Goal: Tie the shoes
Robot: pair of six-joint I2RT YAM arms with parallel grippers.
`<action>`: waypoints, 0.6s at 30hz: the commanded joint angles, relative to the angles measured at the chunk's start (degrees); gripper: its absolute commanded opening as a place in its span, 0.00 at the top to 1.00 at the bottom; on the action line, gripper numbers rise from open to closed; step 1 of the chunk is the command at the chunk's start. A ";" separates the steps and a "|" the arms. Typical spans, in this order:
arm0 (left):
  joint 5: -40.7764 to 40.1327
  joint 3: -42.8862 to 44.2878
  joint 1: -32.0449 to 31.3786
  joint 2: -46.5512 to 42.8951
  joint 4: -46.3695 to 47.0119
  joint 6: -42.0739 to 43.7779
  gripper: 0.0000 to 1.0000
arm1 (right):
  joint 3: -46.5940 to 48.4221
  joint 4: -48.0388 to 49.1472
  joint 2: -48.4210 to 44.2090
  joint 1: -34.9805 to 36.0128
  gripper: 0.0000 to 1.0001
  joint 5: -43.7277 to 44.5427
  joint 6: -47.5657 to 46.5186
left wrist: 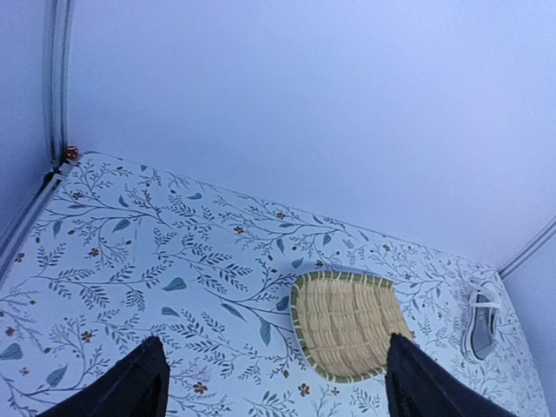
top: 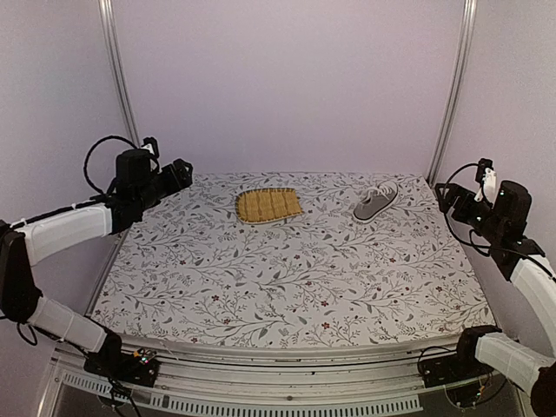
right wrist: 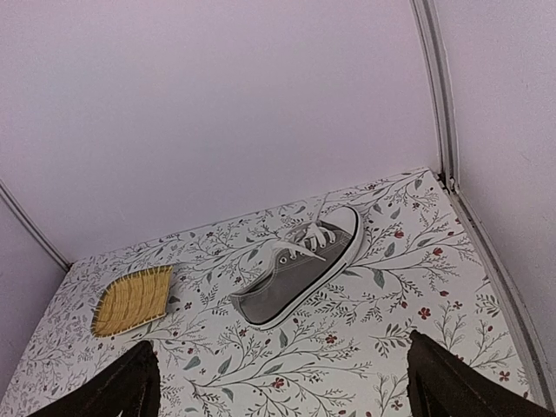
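Two sets of jaws, both spread wide and pinching nothing. The left jaws and the right jaws hang raised off the desk (top: 287, 278), well apart from the work. Nothing looks tied yet, so I judge the step in hand to be the approach to the laces.

Below and ahead of both sets, the desk top is flat and printed with grey leafy twigs and small red flowers. It looks like a thin cloth that could ruck if you drag a tip across it, so come down from above rather than sliding in.

Further ahead of the right jaws, about midway between them and a touch left, sits the sneaker (right wrist: 300, 274). It is small and low-cut, in grey canvas with a smooth white rubber sole. Its heel lies nearer the jaws and to the left, its toe away and to the right. The white laces (right wrist: 306, 236) lie loose over the tongue, and one strand appears to stray past the shoe's far side. They look thin and limp, so aim at a free end, pinch it squarely, and take one end per arm.

Ahead of the left jaws, toward their right-hand side, lies a yellow woven mat (left wrist: 347, 323), ribbed, with rounded corners. The sneaker is far off to its right, so that arm will likely have to reach past the mat.
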 commanded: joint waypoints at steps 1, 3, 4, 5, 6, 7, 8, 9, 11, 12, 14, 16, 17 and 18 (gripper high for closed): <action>-5.36 -4.19 1.06 -7.42 -8.66 7.01 0.13 | 0.08 1.61 -0.54 -0.18 0.01 1.64 -0.49; -3.19 -2.53 2.35 -10.35 -13.96 7.72 0.11 | -0.99 4.62 -0.41 -0.18 0.01 -0.37 -0.25; 0.39 -1.38 3.83 -11.46 -16.52 8.31 0.10 | -1.71 6.68 -0.27 -0.14 0.01 -0.02 -0.60; 5.23 -0.47 6.14 -12.37 -18.57 8.75 0.10 | -2.13 8.00 0.05 -0.11 0.01 1.39 0.37; 9.31 0.08 9.74 -13.68 -20.36 8.81 0.10 | -1.96 8.71 0.77 -0.13 0.01 1.76 2.31; 12.80 0.26 12.12 -14.77 -21.48 9.01 0.10 | -0.83 8.23 2.13 -0.05 0.01 1.15 4.11; 15.23 -0.12 14.53 -15.83 -22.21 9.52 0.10 | 0.94 6.78 4.20 0.04 0.01 0.77 4.93; 16.62 -0.95 16.41 -17.05 -22.05 10.03 0.10 | 3.16 4.32 6.66 0.90 0.01 1.14 5.97; 16.50 -4.36 18.54 -19.57 -19.98 11.51 0.10 | 7.70 -1.40 12.14 4.15 0.01 5.15 6.47; 16.23 -6.03 19.13 -20.72 -18.62 11.67 0.10 | 9.83 -4.18 15.02 5.78 0.01 7.63 6.90; 19.32 -8.09 20.85 -22.16 -16.19 9.35 0.10 | 13.56 -8.65 20.07 8.46 0.01 8.96 8.80; 23.61 -7.44 21.35 -22.43 -16.35 8.87 0.11 | 16.19 -11.18 24.84 11.39 0.01 8.78 10.68; 25.02 -6.07 21.38 -22.23 -18.27 9.09 0.11 | 17.84 -12.36 27.00 13.17 0.01 9.21 11.22; 26.37 -4.27 21.34 -22.07 -20.67 10.25 0.11 | 19.56 -13.60 29.76 15.35 0.01 10.82 11.52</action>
